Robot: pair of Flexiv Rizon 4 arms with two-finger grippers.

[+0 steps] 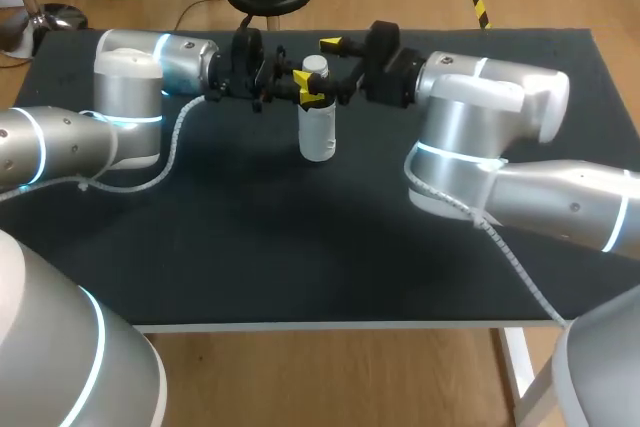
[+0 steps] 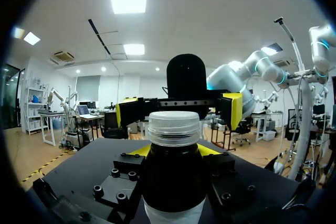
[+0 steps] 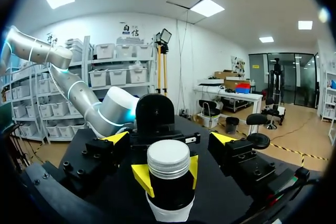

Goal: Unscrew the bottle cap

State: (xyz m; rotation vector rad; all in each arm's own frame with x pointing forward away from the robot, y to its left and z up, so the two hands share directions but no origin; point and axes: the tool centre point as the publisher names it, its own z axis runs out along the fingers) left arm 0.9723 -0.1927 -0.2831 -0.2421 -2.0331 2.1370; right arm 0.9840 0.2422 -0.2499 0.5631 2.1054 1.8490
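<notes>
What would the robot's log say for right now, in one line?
bottle: upright, cap on | left gripper: shut on bottle | right gripper: open, either side of cap

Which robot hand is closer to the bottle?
Left. The left gripper pinches the bottle just under its cap with both fingers. The right gripper has its fingers open wide on either side of the cap, not touching.
</notes>
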